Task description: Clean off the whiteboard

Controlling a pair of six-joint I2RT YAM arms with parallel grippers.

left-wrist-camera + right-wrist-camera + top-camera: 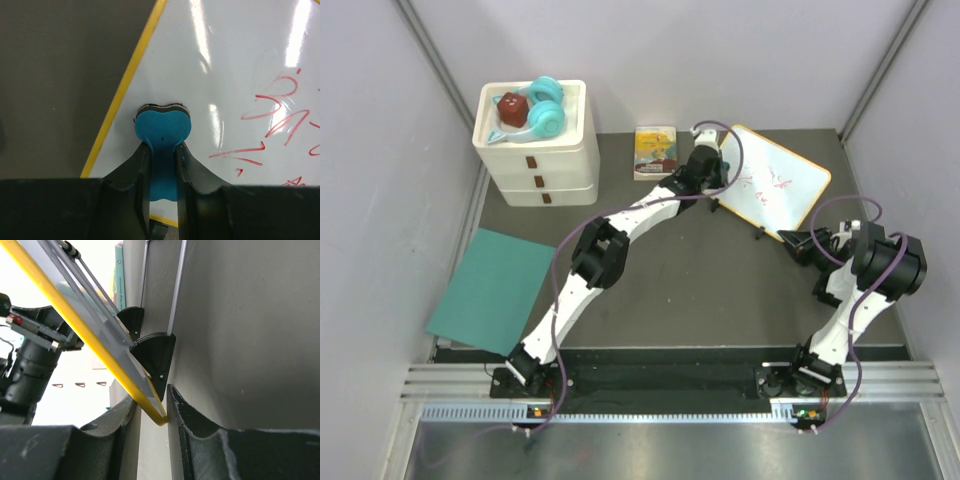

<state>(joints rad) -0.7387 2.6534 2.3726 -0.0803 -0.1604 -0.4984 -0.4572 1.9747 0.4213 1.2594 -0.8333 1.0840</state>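
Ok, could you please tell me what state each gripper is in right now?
Left gripper: closed on the blue eraser, pressed against the whiteboard.
Right gripper: closed on the whiteboard's yellow-framed corner.

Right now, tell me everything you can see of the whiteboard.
The whiteboard is a glossy white rectangle with rounded corners, a thin yellow frame and black feet underneath. It sits tilted at the far right of the table. Red scribbles mark its surface. The left gripper presses a blue eraser onto it near its left edge. The right gripper clamps its near corner.
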